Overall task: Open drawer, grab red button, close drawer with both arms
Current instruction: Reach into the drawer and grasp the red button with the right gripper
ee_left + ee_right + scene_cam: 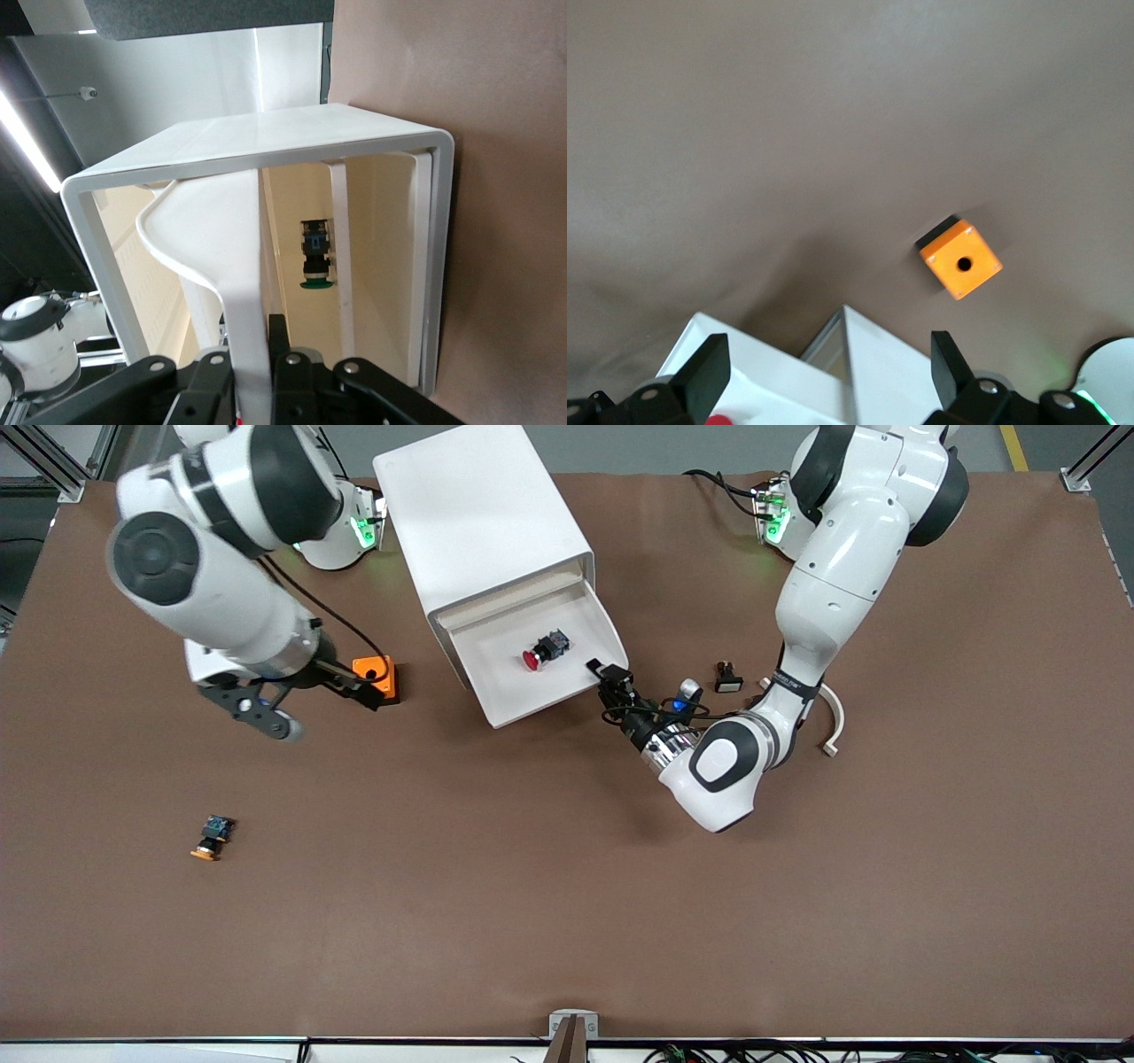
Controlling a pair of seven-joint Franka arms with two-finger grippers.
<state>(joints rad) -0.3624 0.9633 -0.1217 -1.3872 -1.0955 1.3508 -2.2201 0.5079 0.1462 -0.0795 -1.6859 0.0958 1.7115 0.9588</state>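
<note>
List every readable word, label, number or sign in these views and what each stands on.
None can be read.
Black band on the left arm's wrist: pale lettering, too small to read.
Cabinet, drawer, button, orange box: no text visible.

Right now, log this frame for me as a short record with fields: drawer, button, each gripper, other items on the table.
drawer: pulled open from the white cabinet
button: red cap, lying on its side on the drawer floor, not held
left gripper: shut on the drawer front edge at the corner toward the left arm's end
right gripper: open, empty, in the air beside the orange box
orange-capped button: on the table, nearer the front camera than the orange box
task stage: drawer open, button not yet grabbed
</note>
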